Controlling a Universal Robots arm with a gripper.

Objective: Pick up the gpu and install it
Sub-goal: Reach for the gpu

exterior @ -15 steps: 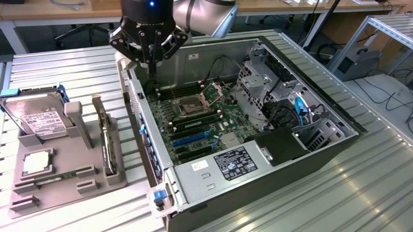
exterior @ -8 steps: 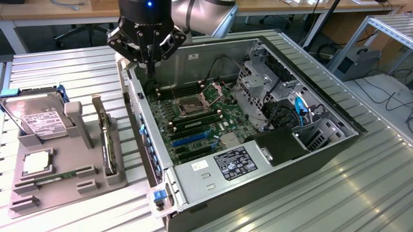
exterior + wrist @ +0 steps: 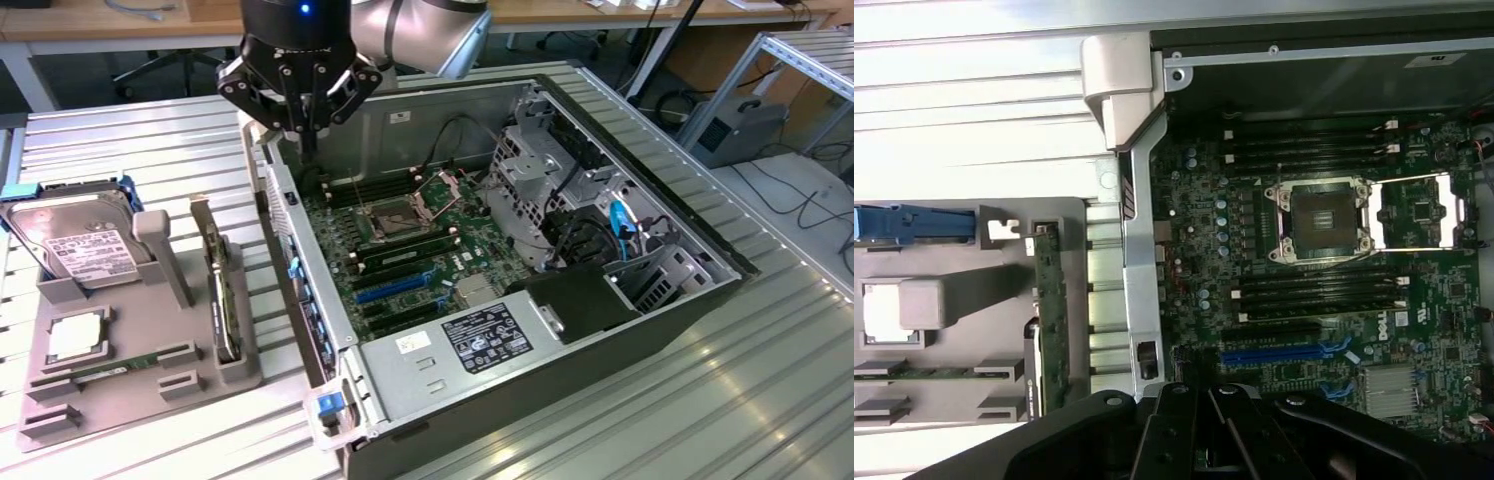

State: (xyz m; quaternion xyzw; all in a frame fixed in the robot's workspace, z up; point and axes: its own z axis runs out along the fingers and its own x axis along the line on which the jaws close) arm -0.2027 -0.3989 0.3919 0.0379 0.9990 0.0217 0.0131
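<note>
Gripper point(image 3: 307, 135): clenched empty, held over the computer case's point(image 3: 427, 110) far corner.
Gpu point(image 3: 220, 300): stood on edge in the grey holder point(image 3: 120, 400), at the exterior view's left of the case.

There is one open case point(image 3: 561, 405). Beside the case, one tray point(image 3: 127, 405) carries one hard drive point(image 3: 87, 250), one gpu point(image 3: 219, 290), one memory stick point(image 3: 100, 372) and one processor point(image 3: 76, 336). Above the case is one gripper point(image 3: 307, 145).

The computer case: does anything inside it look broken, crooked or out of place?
Nothing looks damaged or spilled. One oddity: the processor socket on the motherboard looks empty, its metal cover plate flipped open beside it. The gpu stands on edge in the grey tray outside the case.
</note>
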